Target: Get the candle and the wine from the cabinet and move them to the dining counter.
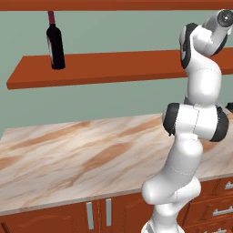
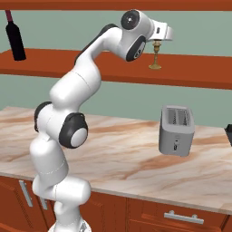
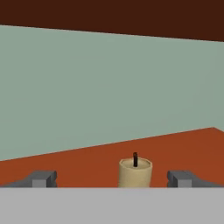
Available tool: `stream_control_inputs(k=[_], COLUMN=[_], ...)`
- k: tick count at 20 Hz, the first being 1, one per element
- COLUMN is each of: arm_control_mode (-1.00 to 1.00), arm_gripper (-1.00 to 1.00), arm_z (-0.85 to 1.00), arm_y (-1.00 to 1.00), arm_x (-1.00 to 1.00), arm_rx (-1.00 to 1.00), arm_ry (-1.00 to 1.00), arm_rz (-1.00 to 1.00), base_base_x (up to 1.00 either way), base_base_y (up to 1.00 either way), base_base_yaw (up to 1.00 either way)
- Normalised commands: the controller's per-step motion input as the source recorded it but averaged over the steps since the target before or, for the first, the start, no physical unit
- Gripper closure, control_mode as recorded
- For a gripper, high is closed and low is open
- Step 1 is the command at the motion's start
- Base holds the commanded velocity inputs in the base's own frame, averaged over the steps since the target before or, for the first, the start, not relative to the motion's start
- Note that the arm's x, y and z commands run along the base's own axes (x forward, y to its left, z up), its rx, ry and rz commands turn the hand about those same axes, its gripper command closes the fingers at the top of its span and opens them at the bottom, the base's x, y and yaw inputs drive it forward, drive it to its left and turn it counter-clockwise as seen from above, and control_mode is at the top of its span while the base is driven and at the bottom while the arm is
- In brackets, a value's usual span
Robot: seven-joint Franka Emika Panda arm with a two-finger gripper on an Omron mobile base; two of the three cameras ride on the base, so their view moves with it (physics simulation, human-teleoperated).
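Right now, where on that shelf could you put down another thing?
The shelf is bare along the long stretch between the wine bottle and the candle, and again to the candle's right. It is crowded at the candle itself, where the open tool straddles it.

The candle [image 3: 135,173] in front of me is cream with a dark wick, on a brass-gold holder. The wine [image 1: 55,44] is near-black glass with a maroon capsule. The cabinet [image 1: 100,68] shelves are reddish-brown against a grey-green wall [image 3: 109,87]. The counter [image 2: 131,158] is beige with brown marbling; the toaster [image 2: 176,130] is grey. My fingertips [image 3: 41,178] are dark grey.
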Motion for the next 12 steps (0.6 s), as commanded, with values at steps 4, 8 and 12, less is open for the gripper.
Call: stream_control_inputs(k=[4, 8, 12], arm_control_mode=[-1.0, -1.0, -1.0], arm_gripper=[-1.0, -1.0, -1.0], arm_z=[0.0, 0.0, 0.0], arm_y=[-0.03, -0.01, -0.03], arm_x=[0.09, 0.1, 0.08], arm_rx=[0.0, 0.0, 0.0], arm_ry=[0.0, 0.0, 0.0], arm_rz=[0.0, 0.0, 0.0], base_base_x=[0.0, 0.0, 0.0], base_base_y=[0.0, 0.0, 0.0], base_base_yaw=[0.0, 0.0, 0.0])
